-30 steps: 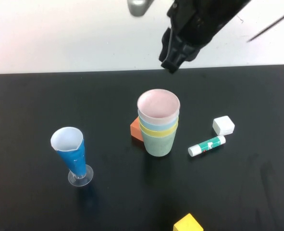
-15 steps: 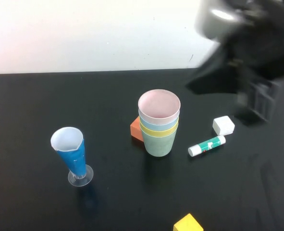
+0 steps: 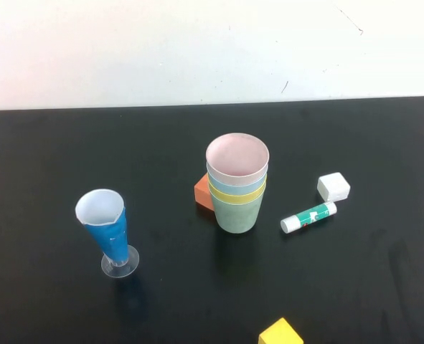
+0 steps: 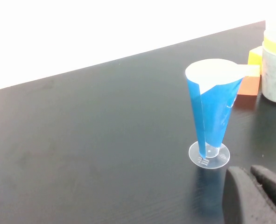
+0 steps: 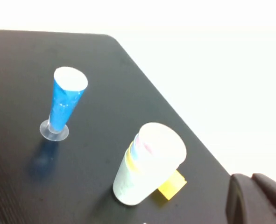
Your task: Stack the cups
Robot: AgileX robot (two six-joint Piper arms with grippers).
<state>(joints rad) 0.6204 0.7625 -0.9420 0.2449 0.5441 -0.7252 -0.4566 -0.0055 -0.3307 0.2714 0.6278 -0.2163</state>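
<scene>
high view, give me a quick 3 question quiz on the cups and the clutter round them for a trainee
1. True or false: the pink cup sits on top of the cup stack.
2. Which cup is at the bottom? A yellow, B sage green, C light blue.
3. Name the thing with a clear foot standing to the robot's left of the stack.

Key: 1 true. 2 B, the sage green cup. 3 the blue cone glass.

The left gripper and right gripper show only at the wrist views' edges.

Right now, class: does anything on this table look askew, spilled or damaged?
Nothing stands out. The four cups sit nested upright, pink on top, and the cone glass stands upright. The left gripper and right gripper show only at their wrist views' edges.
</scene>
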